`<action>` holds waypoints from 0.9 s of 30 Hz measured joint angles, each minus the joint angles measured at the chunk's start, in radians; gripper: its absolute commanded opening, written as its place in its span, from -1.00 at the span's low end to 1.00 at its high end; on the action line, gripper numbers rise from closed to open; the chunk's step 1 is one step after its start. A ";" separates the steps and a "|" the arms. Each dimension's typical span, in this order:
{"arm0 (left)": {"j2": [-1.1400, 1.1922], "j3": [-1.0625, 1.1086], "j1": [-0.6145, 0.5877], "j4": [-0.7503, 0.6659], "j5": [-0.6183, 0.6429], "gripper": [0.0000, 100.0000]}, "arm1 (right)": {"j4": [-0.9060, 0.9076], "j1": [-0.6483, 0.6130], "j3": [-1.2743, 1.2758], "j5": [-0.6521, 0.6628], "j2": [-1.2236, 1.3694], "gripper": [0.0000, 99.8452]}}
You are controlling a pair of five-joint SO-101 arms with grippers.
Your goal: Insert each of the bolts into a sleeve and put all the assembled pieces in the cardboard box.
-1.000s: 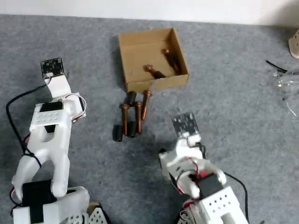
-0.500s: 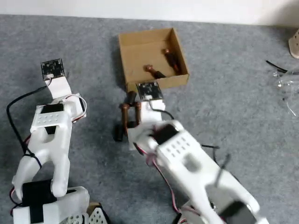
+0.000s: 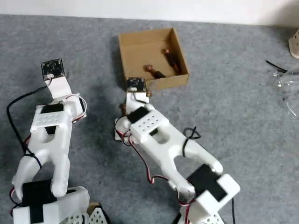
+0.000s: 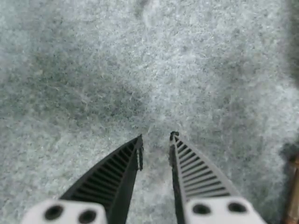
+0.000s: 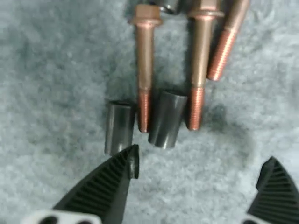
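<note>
Your right arm [image 3: 154, 128] has swung out over the loose bolts [image 5: 144, 60] and sleeves [image 5: 167, 119] just in front of the cardboard box [image 3: 159, 83], which holds two assembled pieces [image 3: 154, 71], right gripper [image 5: 202, 161] spread wide above them, left gripper [image 4: 156, 138] narrowly parted over bare carpet [image 4: 93, 70] well aside.

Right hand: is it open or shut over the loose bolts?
Open. The right hand shows its fingers wide apart, gripping nothing, near a sleeve and bolts lying flat.
</note>
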 measured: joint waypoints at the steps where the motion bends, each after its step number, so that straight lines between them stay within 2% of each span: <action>1: 0.000 0.000 0.000 0.000 0.000 -0.80 | 0.000 0.000 -0.009 -0.011 0.012 -0.26; 27: 0.000 0.000 -0.026 0.000 0.000 -0.80 | -0.037 -0.006 -0.031 -0.026 0.106 -0.26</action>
